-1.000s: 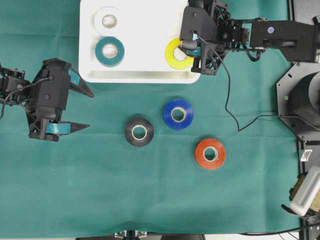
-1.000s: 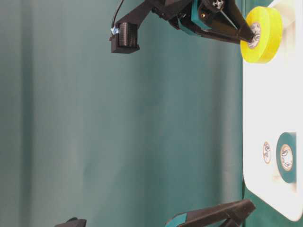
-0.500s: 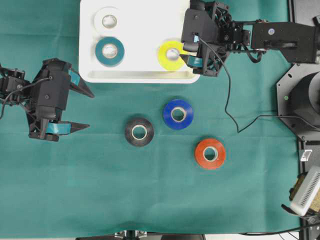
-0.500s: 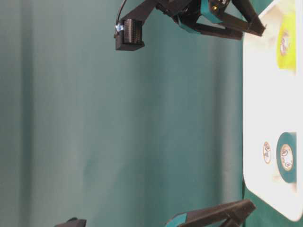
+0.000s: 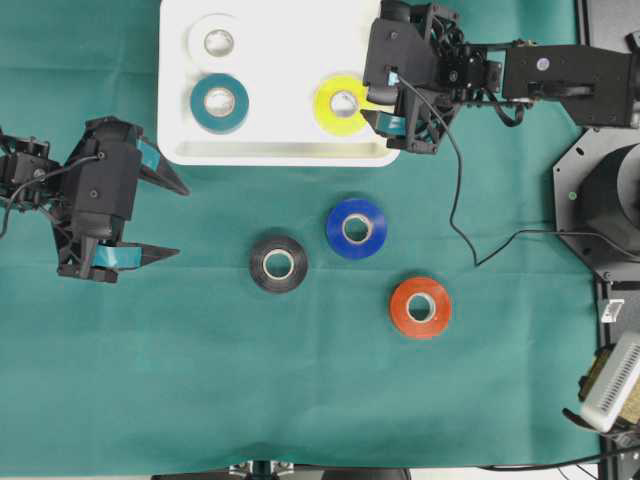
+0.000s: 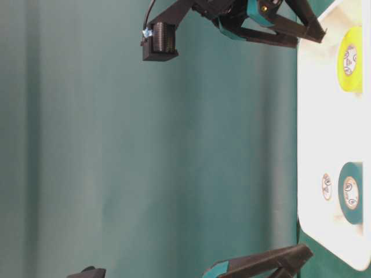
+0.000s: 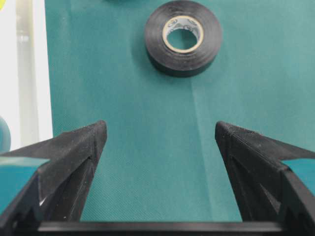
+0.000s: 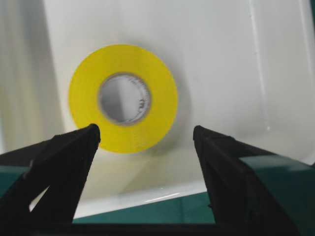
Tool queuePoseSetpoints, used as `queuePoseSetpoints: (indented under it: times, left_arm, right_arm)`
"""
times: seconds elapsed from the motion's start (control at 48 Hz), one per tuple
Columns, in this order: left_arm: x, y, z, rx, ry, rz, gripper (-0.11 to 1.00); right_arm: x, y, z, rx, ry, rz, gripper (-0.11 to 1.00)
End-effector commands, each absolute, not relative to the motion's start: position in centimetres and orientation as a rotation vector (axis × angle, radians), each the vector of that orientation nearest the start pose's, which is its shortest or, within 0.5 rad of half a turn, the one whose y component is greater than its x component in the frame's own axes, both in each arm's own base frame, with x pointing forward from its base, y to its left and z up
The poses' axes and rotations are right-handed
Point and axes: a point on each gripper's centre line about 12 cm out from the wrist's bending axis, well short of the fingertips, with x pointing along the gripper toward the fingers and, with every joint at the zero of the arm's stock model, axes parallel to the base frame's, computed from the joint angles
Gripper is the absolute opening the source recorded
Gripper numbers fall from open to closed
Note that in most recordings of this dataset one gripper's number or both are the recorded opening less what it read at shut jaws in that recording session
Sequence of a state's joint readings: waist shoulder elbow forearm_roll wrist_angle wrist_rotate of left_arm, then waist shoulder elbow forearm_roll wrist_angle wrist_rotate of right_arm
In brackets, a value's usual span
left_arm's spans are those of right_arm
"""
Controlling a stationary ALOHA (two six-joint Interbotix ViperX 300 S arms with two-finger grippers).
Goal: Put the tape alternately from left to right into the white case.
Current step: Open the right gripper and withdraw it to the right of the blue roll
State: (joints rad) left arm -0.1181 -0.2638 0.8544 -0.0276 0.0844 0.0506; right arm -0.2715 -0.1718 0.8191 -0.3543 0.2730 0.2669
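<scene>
The white case [image 5: 270, 152] holds three rolls of tape lying flat: white [image 5: 218, 41], teal [image 5: 220, 103] and yellow [image 5: 342, 104]. On the green cloth lie the blue tape [image 5: 356, 228], black tape [image 5: 278, 263] and red tape [image 5: 420, 307]. My right gripper [image 5: 373, 106] hangs open at the case's right end, its fingers just short of the yellow tape [image 8: 123, 98] and apart from it. My left gripper [image 5: 180, 221] is open and empty on the left, with the black tape [image 7: 183, 37] ahead of it.
The case's raised rim [image 7: 29, 73] runs along the left of the left wrist view. A black cable [image 5: 455, 190] trails from the right arm over the cloth near the blue roll. A black base [image 5: 600, 210] stands at the right edge.
The right gripper has opened and let go of the yellow tape, which has dropped flat into the case and settled slightly left. The left arm has not moved.
</scene>
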Motion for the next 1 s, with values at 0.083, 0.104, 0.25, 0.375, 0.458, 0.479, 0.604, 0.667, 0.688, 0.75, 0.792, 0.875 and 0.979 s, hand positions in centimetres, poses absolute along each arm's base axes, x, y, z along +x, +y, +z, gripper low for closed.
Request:
queuePoseSetpoints:
  times: [0.083, 0.104, 0.25, 0.375, 0.458, 0.479, 0.604, 0.667, 0.688, 0.75, 0.792, 0.875, 0.979]
  left_arm:
    - [32.3, -4.0, 20.2, 0.059, 0.636, -0.126, 0.6]
    - [32.3, -4.0, 20.2, 0.059, 0.638, -0.126, 0.6]
    - [32.3, -4.0, 20.2, 0.059, 0.636, -0.126, 0.6]
    - [32.3, -4.0, 20.2, 0.059, 0.636, -0.126, 0.6]
    - [32.3, -3.9, 20.1, 0.058, 0.639, -0.125, 0.6]
    - [32.3, -3.9, 20.2, 0.058, 0.636, -0.125, 0.6]
    - [32.3, -4.0, 20.2, 0.059, 0.638, -0.126, 0.6]
    - [32.3, -4.0, 20.1, 0.059, 0.638, -0.126, 0.6]
    - [32.3, -3.9, 20.1, 0.058, 0.639, -0.125, 0.6]
    - [32.3, -4.0, 20.1, 0.059, 0.639, -0.126, 0.6]
    - [32.3, -4.0, 20.1, 0.059, 0.639, -0.126, 0.6]
    - [32.3, -4.0, 20.2, 0.059, 0.636, -0.126, 0.6]
    - [32.3, -4.0, 20.1, 0.059, 0.638, -0.126, 0.6]
  right_arm:
    - [30.3, -8.0, 17.6, -0.003, 0.857, -0.268, 0.8]
    - [30.2, -7.8, 17.7, -0.005, 0.854, -0.264, 0.8]
    - [29.7, -6.3, 18.1, 0.01, 0.821, -0.234, 0.8]
    - [29.3, -5.1, 18.4, 0.036, 0.784, -0.21, 0.8]
    - [29.0, -4.2, 18.7, 0.039, 0.753, -0.182, 0.8]
    - [28.9, -3.9, 18.7, 0.038, 0.748, -0.175, 0.8]
    - [28.6, -2.9, 19.0, 0.029, 0.712, -0.133, 0.8]
    - [28.5, -2.5, 19.1, 0.024, 0.701, -0.118, 0.8]
    - [28.4, -2.3, 19.1, 0.022, 0.698, -0.111, 0.8]
    - [28.3, -1.9, 19.1, 0.017, 0.691, -0.095, 0.8]
    - [28.2, -1.5, 19.2, 0.014, 0.683, -0.082, 0.8]
    - [28.0, -0.7, 19.2, 0.01, 0.671, -0.053, 0.8]
    - [27.8, 0.2, 19.3, 0.003, 0.649, -0.018, 0.8]
